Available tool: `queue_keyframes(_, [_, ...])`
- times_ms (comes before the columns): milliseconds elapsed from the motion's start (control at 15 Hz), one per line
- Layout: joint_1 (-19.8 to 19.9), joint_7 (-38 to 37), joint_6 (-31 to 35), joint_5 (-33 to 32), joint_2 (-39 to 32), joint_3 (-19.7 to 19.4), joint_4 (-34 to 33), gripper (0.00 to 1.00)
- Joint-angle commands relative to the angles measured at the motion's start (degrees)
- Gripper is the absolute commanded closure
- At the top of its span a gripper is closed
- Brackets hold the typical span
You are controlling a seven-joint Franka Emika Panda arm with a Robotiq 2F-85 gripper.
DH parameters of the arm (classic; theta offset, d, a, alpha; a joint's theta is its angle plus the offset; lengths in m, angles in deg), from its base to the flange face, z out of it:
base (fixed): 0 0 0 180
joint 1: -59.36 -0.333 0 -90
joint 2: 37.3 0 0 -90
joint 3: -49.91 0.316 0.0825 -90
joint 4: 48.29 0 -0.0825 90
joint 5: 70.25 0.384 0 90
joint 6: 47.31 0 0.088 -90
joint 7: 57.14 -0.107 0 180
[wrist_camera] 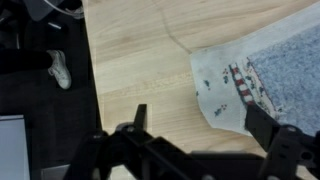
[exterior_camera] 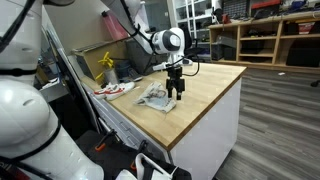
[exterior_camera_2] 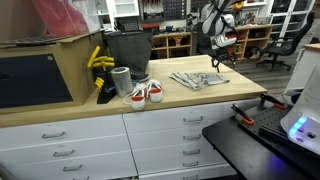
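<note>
**Item: patterned cloth on wooden worktop**

Cloth [wrist_camera: 262, 72]: soft and crumpled, with a pale printed border and a grey terry-like centre. It lies near the worktop's end, off to one side of the gripper [exterior_camera: 175, 93].

Gripper: black, jaws spread wide, grasping nothing.

Worktop [exterior_camera_2: 205, 98]: light, smooth-grained wood over white drawers. Red-and-white sneakers [exterior_camera_2: 146, 93] stand well apart from the cloth.

Room: workshop with shelving.

In the wrist view we see only part of the cloth [wrist_camera: 250, 85]: past the finger at the view's right it runs off the right and top edges. The fingers [wrist_camera: 264, 130] are dark and blurred, their bases cut by the bottom edge. In an exterior view the gripper [exterior_camera_2: 222, 59] is too small for us to read its jaws or whether its fingertips touch the cloth.
</note>
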Motion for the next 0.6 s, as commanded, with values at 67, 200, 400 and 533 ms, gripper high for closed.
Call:
queue_keyframes(67, [1.21, -1.95, 1.17, 8.36, -1.78, 0.68, -1.13, 0.00])
queue_keyframes(200, [1.29, -1.33, 3.95, 11.04, -2.30, 0.75, -0.75, 0.00])
queue_keyframes(400, [1.70, -0.13, 7.21, 13.54, -2.91, 0.67, -1.15, 0.00])
queue_keyframes(533, [1.99, 0.64, 9.18, 14.45, -2.68, 0.69, -0.67, 0.00])
